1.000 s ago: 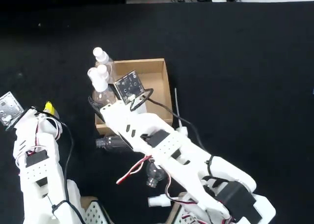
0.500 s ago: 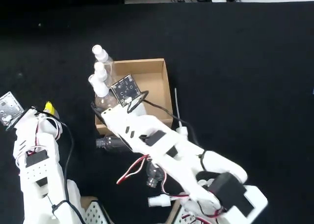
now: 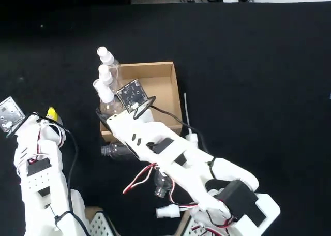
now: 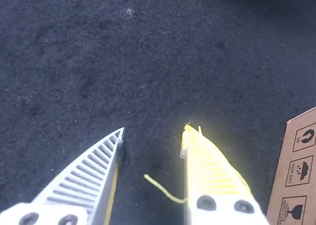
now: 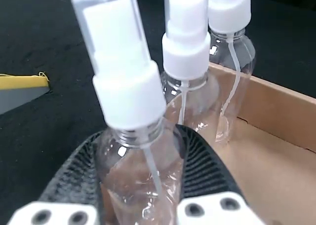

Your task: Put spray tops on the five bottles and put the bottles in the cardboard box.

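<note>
The right end effector (image 5: 140, 161) is clenched around the clear body of a bottle (image 5: 129, 106) that carries a white spray top, its two black fingers (image 5: 81, 156) pressed to either side and the bottle upright between them. It is held at the left wall of the cardboard box (image 3: 173, 91); whether it rests on the box floor cannot be told. Just beyond it, two more bottles with spray tops, one nearer (image 5: 190, 82) and one farther (image 5: 232, 42), stand upright side by side in the far left corner of the box. The box sits near the middle of the black tabletop (image 3: 258, 65), a little toward its left edge. Between the box and the near edge, a bottle (image 3: 115, 150) lies on its side just beside the box wall, and another bottle without a top (image 3: 163, 183) lies closer to the near edge, partly under the right arm. A loose spray top (image 3: 168, 211) lies near the near edge, and another spray top (image 3: 191, 137) lies just beside the box's right wall. The left end effector (image 4: 155, 131) is released, its white and yellow fingers spread apart over bare tabletop near the left edge, with the box's side close by.
</note>
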{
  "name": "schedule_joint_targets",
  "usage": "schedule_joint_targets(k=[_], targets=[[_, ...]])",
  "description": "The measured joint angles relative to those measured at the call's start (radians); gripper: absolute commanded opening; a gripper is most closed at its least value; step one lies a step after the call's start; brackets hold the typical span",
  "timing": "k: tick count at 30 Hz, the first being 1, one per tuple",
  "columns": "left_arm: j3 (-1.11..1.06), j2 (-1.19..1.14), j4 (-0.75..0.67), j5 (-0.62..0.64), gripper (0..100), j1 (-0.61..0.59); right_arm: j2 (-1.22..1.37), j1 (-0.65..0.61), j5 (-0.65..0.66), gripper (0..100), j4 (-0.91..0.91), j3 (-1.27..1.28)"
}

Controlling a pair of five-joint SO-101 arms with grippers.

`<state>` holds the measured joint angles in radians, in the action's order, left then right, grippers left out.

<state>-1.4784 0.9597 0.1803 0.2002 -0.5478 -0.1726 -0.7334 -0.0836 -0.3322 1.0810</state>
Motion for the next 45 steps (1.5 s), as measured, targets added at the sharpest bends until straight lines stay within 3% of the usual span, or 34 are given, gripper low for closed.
schedule_joint_targets(k=[3, 17, 23, 45], targets=[[0.000, 0.000, 0.000, 0.000, 16, 0.000, 0.000, -0.003, 0.002, 14.8, 0.011, 0.000], [0.000, 0.000, 0.000, 0.000, 16, 0.000, 0.000, -0.017, 0.041, 16.1, 0.028, 0.000], [0.000, 0.000, 0.000, 0.000, 16, 0.000, 0.000, -0.017, 0.041, 27.9, 0.028, 0.000], [0.000, 0.000, 0.000, 0.000, 16, 0.000, -0.058, -0.026, 0.046, 26.1, 0.077, 0.043]])
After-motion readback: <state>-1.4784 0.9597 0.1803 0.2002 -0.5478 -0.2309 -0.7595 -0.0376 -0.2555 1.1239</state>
